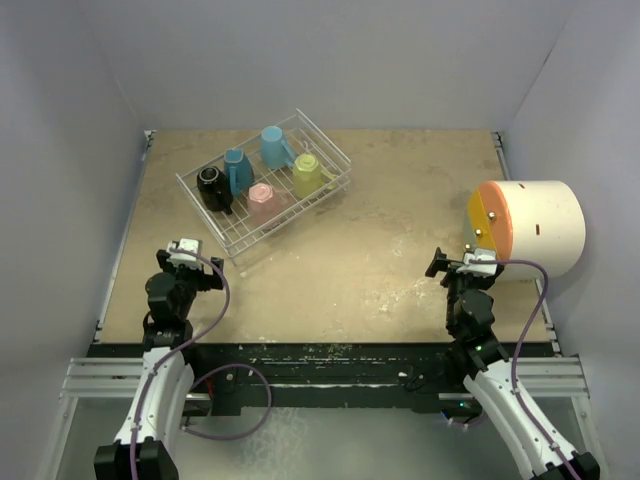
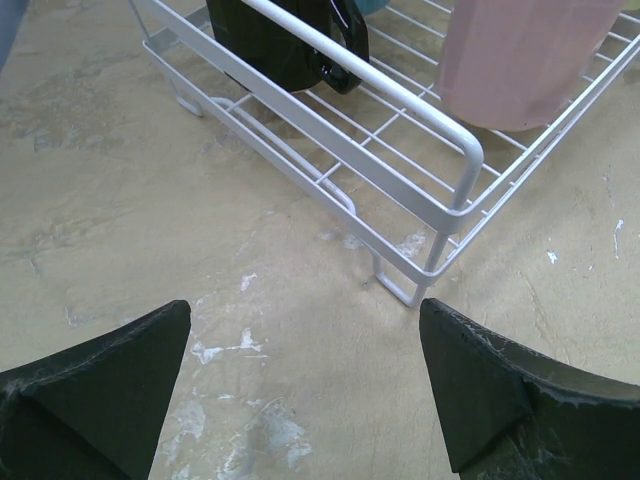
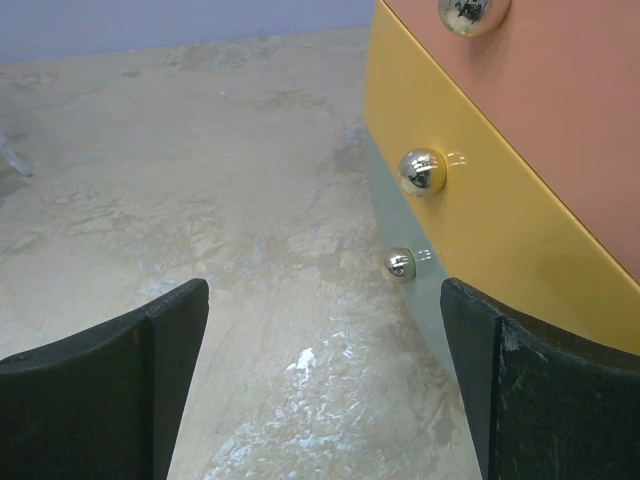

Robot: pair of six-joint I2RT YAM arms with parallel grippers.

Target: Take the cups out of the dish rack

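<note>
The white wire dish rack [image 1: 338, 158] stands at the back left of the table. In it are a black cup [image 1: 214, 188], two light blue cups [image 1: 238, 170] [image 1: 275, 147], a pink cup [image 1: 265, 203] and a yellow-green cup [image 1: 307, 175]. My left gripper [image 1: 186, 252] is open and empty, low over the table just in front of the rack's near corner [image 2: 440, 215]. The left wrist view shows the black cup [image 2: 285, 40] and the pink cup [image 2: 520, 60] behind the rack rail. My right gripper [image 1: 462, 265] is open and empty at the right.
A big cream cylinder [image 1: 545, 225] with an orange-yellow face [image 1: 488, 222] lies at the right, right beside my right gripper. Its face with shiny round knobs [image 3: 421, 172] fills the right of the right wrist view. Grey walls enclose the table.
</note>
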